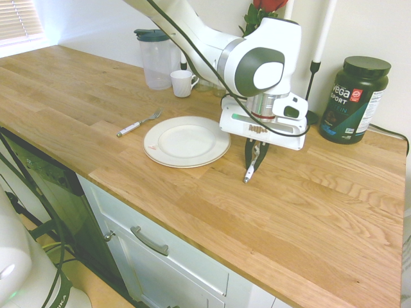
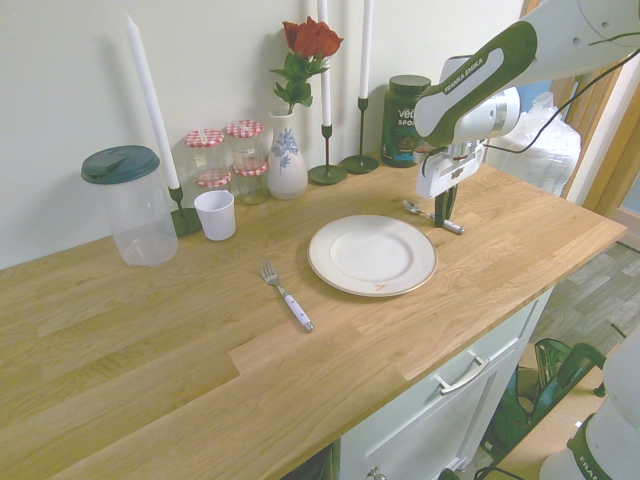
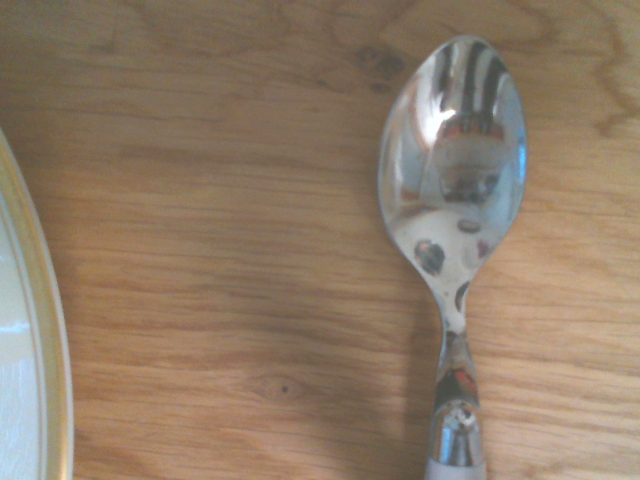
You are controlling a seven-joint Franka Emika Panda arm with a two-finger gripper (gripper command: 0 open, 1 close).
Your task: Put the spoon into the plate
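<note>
Spoon (image 3: pixel 455 150), polished metal bowl and pale handle, lies nearest your wrist camera, under the hand (image 1: pixel 253 168). Your hand is closed on its handle, low over the bench (image 1: pixel 308 224), so you look to be at the grasp. Next you need to lift it clear, carry it sideways over the rim and lower it into the plate (image 1: pixel 187 142), just beside the hand: round, shallow, glossy cream. The fork (image 1: pixel 139 122) lies beyond the plate from you, on smooth, grained wood.

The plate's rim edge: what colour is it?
Gold, along the plate's edge; the wrist view shows it best.
</note>
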